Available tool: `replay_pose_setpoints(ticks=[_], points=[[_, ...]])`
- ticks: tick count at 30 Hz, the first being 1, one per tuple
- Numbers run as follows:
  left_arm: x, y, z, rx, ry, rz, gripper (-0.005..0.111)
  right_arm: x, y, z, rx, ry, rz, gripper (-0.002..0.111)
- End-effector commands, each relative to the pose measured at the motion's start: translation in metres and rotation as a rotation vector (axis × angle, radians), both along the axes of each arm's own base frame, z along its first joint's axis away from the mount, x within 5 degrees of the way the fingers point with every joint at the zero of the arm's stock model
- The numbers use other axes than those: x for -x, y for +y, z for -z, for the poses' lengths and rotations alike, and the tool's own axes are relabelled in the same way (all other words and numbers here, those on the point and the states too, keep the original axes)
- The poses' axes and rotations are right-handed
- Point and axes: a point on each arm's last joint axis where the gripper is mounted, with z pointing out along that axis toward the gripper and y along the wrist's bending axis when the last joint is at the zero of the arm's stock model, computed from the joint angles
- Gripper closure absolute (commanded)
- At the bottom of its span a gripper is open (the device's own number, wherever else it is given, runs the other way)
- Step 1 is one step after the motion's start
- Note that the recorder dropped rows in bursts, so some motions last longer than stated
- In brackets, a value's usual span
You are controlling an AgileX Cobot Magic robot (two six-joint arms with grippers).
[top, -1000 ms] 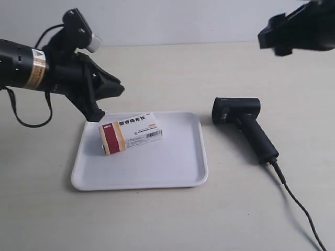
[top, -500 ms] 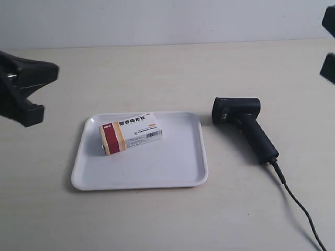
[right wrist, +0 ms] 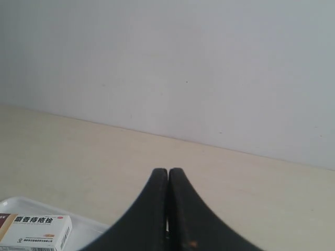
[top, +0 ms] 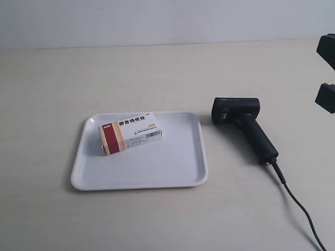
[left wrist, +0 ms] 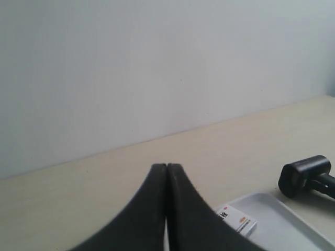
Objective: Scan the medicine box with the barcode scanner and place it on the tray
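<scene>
The medicine box [top: 130,133], white with a red and orange end, lies flat on the white tray [top: 157,172]. To the tray's right the black barcode scanner [top: 243,125] lies on its side on the table, held by nothing. My left gripper [left wrist: 167,166] is shut and empty, raised well back from the box [left wrist: 238,219], the tray [left wrist: 282,219] and the scanner head [left wrist: 303,175]. My right gripper [right wrist: 168,170] is also shut and empty, with the box [right wrist: 34,230] and a tray corner [right wrist: 86,230] low in its view. Only the right gripper's fingers show in the exterior view.
The scanner's thin black cable [top: 298,209] runs to the front right corner of the beige table. Black parts of the arm at the exterior view's right [top: 327,73] show at the frame edge. A pale wall stands behind the table.
The arm at the exterior view's left pulled away leftward and left the frame. The other arm drew off to the right edge. Box, tray and scanner stayed put.
</scene>
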Motion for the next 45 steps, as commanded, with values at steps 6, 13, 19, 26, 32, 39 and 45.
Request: replay_pose_setpoints(ticks=[6,13,19,26,32,39,45], points=[[0.01,0.011,0.004,-0.104,-0.098,-0.08,0.107,0.001,0.0,-0.002,-0.012,-0.015,-0.004,0.108],[0.018,0.034,0.035,-0.088,-0.091,-0.339,0.107,0.001,0.0,-0.002,-0.012,-0.015,-0.004,0.108],[0.025,0.036,0.046,-0.031,-0.126,-0.385,0.107,0.001,0.0,-0.002,-0.012,-0.015,-0.004,0.108],[0.026,0.027,0.044,-0.008,-0.142,-0.278,0.107,0.001,0.0,-0.002,-0.012,-0.015,-0.004,0.108],[0.025,0.037,0.047,0.13,-0.076,-0.385,0.107,0.001,0.0,-0.002,-0.012,-0.015,-0.004,0.108],[0.025,0.04,0.058,0.068,0.04,-0.43,0.107,0.001,0.0,-0.002,-0.012,-0.015,-0.004,0.108],[0.025,0.041,0.06,0.022,0.051,-0.44,0.107,0.001,0.0,-0.002,-0.012,-0.015,-0.004,0.108]])
